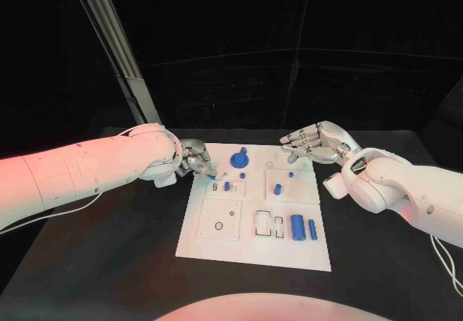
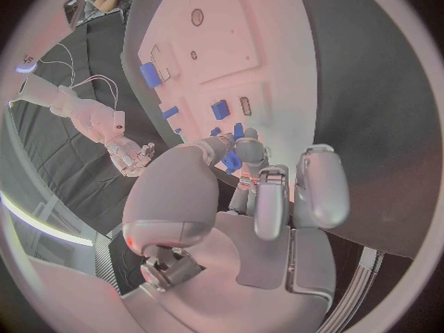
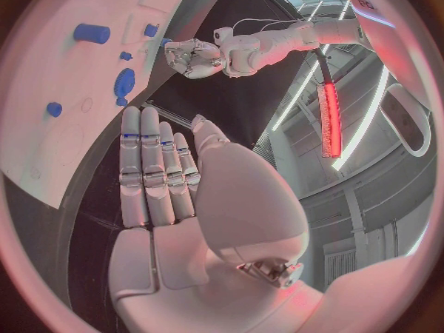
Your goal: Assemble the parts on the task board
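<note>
The board lies mid-counter; our left hand pinches a blue part in its fingers over it. Right hand hovers, fingers straight, empty. A skewed part could jam or slip.

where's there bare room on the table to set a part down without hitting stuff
Bare black table lies beside the task board on its left and on its right, nearer the robot than both arms. The board's far end is crowded: left hand, right hand and blue parts.
</note>
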Robot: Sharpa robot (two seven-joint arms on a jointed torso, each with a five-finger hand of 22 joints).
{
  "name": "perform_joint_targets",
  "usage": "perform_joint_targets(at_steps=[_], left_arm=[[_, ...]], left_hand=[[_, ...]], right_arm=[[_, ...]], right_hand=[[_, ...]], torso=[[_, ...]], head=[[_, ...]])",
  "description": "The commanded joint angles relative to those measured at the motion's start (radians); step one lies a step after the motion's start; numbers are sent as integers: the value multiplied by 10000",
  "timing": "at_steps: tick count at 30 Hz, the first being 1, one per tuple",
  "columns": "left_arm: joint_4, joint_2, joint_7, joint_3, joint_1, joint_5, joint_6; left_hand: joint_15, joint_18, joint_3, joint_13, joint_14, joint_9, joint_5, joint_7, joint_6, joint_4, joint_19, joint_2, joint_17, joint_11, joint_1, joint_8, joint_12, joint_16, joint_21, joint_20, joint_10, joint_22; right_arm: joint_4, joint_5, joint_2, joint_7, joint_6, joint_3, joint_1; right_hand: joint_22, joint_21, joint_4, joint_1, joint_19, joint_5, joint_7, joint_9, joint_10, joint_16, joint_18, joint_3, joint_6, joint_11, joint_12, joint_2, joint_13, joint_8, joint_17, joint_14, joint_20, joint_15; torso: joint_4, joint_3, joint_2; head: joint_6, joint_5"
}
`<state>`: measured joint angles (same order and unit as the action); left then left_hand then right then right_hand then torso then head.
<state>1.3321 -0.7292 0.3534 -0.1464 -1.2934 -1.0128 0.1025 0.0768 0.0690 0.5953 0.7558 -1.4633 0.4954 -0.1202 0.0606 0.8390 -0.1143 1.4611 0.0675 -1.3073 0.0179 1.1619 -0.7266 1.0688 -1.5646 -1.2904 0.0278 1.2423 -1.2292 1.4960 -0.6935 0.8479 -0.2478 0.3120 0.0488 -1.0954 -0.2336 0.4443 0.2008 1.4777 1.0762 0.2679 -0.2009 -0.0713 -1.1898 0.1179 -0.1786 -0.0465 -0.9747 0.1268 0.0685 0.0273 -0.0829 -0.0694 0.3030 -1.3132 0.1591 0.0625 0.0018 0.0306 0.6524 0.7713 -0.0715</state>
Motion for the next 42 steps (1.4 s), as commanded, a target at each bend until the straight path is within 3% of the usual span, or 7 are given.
perform_joint_targets(at_steps=[1,17,30,42], left_arm=[[220,-78,-276,-1,49,-521,-479],[311,16,273,-27,159,-752,-15],[301,77,739,-163,176,-759,468],[276,64,854,-190,178,-759,553]], left_hand=[[75,73,1104,12,-1075,23,-18,-91,48,1187,59,142,-2635,62,49,-61,-47,-62,3,-34,77,-11],[91,77,1056,-23,-1075,39,-8,-118,114,1176,57,187,-2635,81,5,-103,-72,-62,18,-46,133,0],[97,79,1033,-15,-1075,44,-5,-129,138,1157,55,192,-2635,89,-25,-116,-72,-62,24,-51,155,5],[101,83,1019,-7,-1075,47,-5,-136,153,1135,50,183,-2635,95,-48,-125,-70,-62,41,-55,172,21]], right_arm=[[0,35,-22,-84,-93,5,-16],[-27,35,-60,-87,-105,4,-14],[-33,35,-76,-96,-108,3,-14],[-30,35,-73,-102,-104,3,-14]], right_hand=[[13,-60,-7,-33,-11,45,-24,-12,61,-59,-31,-67,80,22,67,-57,14,29,-9,33,51,2],[20,-71,1,-47,-5,51,-25,-13,62,-67,-31,-70,82,23,74,-65,22,29,-9,28,53,3],[20,-71,1,-47,-5,51,-25,-13,62,-67,-31,-70,82,23,74,-65,22,29,-9,28,53,3],[25,-78,-6,-42,0,53,-23,-13,64,-73,-33,-74,85,21,77,-62,28,29,-9,25,53,2]], torso=[[-7,-1,11],[-20,4,21],[-13,-1,17],[-6,2,18]], head=[[-5,-7],[44,-16],[76,-8],[94,-14]])
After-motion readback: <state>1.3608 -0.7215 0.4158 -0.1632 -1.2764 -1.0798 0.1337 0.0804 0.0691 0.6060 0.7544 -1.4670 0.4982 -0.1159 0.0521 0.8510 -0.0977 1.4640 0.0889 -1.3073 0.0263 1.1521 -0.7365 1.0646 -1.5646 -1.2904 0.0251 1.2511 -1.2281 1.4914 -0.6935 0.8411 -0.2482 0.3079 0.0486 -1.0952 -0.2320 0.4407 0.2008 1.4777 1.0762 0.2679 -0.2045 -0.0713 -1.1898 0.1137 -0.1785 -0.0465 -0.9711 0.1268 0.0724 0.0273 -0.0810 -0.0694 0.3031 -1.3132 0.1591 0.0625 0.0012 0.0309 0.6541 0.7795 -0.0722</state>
